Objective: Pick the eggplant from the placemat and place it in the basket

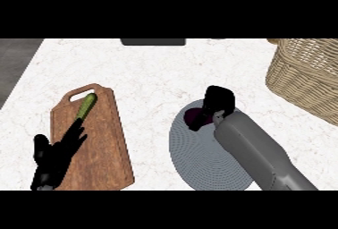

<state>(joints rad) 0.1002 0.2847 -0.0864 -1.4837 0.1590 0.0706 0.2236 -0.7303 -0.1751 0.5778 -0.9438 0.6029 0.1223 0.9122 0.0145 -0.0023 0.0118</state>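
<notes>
I'm seeing a white marbled tabletop (152,67), no writing anywhere. My right hand (218,103) is curling its fingers round the eggplant (196,115) on the placemat (201,156); the basket (307,74) is sitting far right. My left hand (56,154) is resting, fingers relaxed.

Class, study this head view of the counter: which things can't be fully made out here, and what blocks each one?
- Eggplant: only a dark purple patch shows on the placemat; the right hand covers the rest.
- Whether that hand's fingers close round the eggplant: not visible.
- Basket: cut off by the right edge.
- Dark object at the far counter edge: cut off at the top.
- Green vegetable on the cutting board: near end hidden by the left hand.
</notes>
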